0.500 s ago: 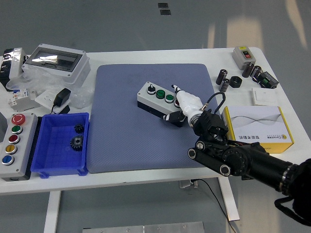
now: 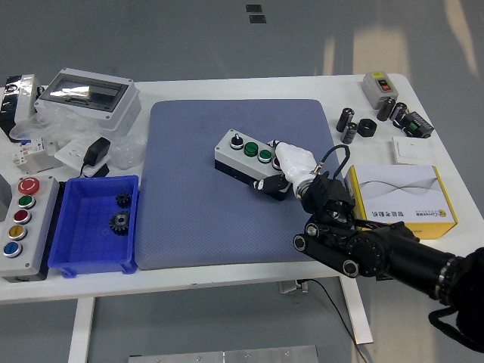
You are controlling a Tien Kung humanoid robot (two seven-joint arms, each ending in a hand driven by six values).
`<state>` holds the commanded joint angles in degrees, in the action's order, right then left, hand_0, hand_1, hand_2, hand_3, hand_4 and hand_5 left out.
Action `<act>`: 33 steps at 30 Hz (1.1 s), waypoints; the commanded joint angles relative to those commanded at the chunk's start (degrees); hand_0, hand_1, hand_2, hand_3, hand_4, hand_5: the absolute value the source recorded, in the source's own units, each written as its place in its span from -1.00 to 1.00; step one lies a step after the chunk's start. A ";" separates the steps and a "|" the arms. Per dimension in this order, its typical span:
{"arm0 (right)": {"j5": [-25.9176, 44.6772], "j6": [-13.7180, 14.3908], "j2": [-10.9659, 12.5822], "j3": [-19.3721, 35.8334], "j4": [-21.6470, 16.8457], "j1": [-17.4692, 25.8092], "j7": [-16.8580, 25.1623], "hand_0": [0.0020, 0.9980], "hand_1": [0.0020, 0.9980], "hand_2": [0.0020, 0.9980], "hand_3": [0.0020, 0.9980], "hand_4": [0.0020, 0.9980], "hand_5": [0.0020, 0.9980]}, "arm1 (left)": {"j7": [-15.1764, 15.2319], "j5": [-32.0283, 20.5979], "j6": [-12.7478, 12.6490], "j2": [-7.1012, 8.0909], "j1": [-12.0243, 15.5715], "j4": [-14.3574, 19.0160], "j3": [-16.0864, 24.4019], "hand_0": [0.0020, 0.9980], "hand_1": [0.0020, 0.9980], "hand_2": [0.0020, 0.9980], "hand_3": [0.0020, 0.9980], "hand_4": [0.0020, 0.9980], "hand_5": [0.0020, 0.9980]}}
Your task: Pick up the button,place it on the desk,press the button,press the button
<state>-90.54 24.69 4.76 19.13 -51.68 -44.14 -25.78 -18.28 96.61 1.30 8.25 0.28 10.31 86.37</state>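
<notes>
A grey button box (image 2: 236, 157) lies at an angle on the blue mat (image 2: 197, 212), with a black knob (image 2: 235, 140) and two green buttons (image 2: 250, 148) on top. My right hand (image 2: 291, 161), white with a black arm, rests over the box's right end. Its fingers are curled and one fingertip (image 2: 276, 144) points down beside the right green button (image 2: 265, 155). I cannot tell whether it touches the button. The box's right end is hidden under the hand. My left hand is out of view.
A blue bin (image 2: 76, 261) with two gears (image 2: 119, 221) stands left of the mat, and a box of coloured buttons (image 2: 19, 219) beside it. A yellow-white carton (image 2: 401, 198) lies right of my arm. A clear-lidded enclosure (image 2: 87, 94) and small parts (image 2: 367, 127) sit at the back.
My right hand's fingers have closed a little. The box has shifted slightly.
</notes>
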 joint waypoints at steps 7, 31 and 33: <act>1.95 -3.18 6.72 4.02 -8.41 2.13 6.97 -0.56 -0.21 -0.12 0.19 -0.47 -1.00 | 0.19 -0.75 -0.25 -0.30 0.25 0.00 -0.42 0.28 0.16 0.06 0.16 0.15 -0.75; -5.90 -10.60 21.47 -2.53 -24.11 2.44 17.63 -0.31 -0.23 -0.22 -0.49 -1.00 -1.00 | 0.28 2.91 -0.50 -0.06 -0.49 0.00 2.23 0.28 0.17 0.07 0.18 0.16 -0.74; -5.30 -10.59 21.49 -2.42 -24.01 2.58 17.29 0.03 0.04 0.10 -0.09 -0.68 -1.00 | 0.23 3.19 -0.48 -0.03 -0.49 0.00 2.42 0.28 0.17 0.07 0.18 0.17 -0.72</act>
<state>-95.85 14.10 26.25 16.72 -75.69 -41.56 -8.49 -18.05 99.80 0.81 8.22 -0.21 10.31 88.80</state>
